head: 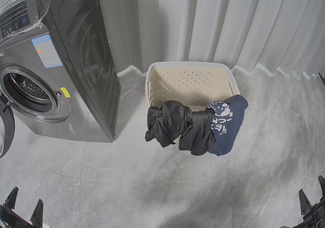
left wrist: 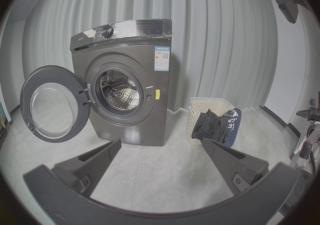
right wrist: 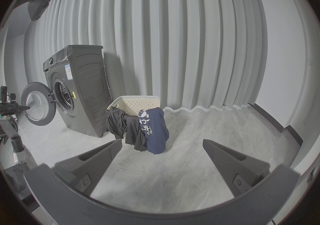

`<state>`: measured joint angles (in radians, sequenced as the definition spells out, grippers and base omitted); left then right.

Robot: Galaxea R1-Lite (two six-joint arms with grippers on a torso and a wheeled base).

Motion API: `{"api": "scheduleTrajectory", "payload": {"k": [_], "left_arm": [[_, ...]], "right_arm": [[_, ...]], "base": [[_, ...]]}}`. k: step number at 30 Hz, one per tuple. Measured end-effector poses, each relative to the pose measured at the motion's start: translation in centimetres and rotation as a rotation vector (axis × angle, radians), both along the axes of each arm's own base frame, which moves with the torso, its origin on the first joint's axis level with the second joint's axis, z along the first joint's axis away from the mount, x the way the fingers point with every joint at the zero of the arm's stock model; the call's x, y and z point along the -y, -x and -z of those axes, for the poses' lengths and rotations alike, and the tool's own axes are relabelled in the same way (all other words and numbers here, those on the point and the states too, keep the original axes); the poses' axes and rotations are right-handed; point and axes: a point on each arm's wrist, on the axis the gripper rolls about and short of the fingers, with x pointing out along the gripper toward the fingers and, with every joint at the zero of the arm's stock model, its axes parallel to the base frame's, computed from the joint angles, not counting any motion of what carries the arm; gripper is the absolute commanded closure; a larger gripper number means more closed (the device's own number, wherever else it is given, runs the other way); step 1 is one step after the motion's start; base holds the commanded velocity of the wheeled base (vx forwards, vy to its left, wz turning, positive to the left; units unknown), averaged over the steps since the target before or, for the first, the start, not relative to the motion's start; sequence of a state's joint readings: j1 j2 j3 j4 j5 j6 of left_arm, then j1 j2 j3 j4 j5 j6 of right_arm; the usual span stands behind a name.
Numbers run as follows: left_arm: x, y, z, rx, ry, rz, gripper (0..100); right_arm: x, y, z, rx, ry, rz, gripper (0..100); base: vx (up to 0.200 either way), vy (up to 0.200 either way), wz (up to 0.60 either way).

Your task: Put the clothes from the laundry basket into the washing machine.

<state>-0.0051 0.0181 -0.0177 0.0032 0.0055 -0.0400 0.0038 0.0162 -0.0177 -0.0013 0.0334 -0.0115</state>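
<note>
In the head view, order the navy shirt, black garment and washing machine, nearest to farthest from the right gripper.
1. Navy shirt, draped on the laundry basket, right side.
2. Black garment, left of it.
3. Washing machine, far left.

The left claw [left wrist: 160, 143] hangs high over the pale grey marbled floor [left wrist: 160, 179], its two dark wedge-shaped fingers [left wrist: 100, 155] spread wide with nothing between them. Beyond it stands the dark grey front-loading washing machine [left wrist: 133, 132], its round glass-paned door [left wrist: 55, 103] swung fully open to one side, baring the shiny steel drum [left wrist: 121, 95]. Just beside the machine sits the cream perforated plastic laundry basket [left wrist: 200, 106]. A black garment [left wrist: 210, 127] and a navy garment with white print [left wrist: 233, 124] drape over its near rim, touching each other. A white pleated curtain [left wrist: 216, 35] hangs behind.
</note>
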Motion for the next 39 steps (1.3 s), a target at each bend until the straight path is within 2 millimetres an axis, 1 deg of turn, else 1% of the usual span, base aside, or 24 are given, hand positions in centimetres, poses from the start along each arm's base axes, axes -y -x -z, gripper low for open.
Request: {"api": "scheduleTrajectory", "payload": {"k": [3, 9, 18, 33, 39], "left_arm": [[0.0, 0.0, 0.0, 0.0, 0.0, 0.0, 0], [0.0, 0.0, 0.0, 0.0, 0.0, 0.0, 0], [0.0, 0.0, 0.0, 0.0, 0.0, 0.0, 0], [0.0, 0.0, 0.0, 0.0, 0.0, -0.001, 0], [0.0, 0.0, 0.0, 0.0, 0.0, 0.0, 0]], "right_arm": [[0.0, 0.0, 0.0, 0.0, 0.0, 0.0, 0], [0.0, 0.0, 0.0, 0.0, 0.0, 0.0, 0], [0.0, 0.0, 0.0, 0.0, 0.0, 0.0, 0], [0.0, 0.0, 0.0, 0.0, 0.0, 0.0, 0], [0.0, 0.0, 0.0, 0.0, 0.0, 0.0, 0]], "base": [[0.2, 0.0, 0.0], [0.0, 0.0, 0.0], [0.0, -0.2, 0.0], [0.0, 0.0, 0.0], [0.0, -0.2, 0.0]]}}
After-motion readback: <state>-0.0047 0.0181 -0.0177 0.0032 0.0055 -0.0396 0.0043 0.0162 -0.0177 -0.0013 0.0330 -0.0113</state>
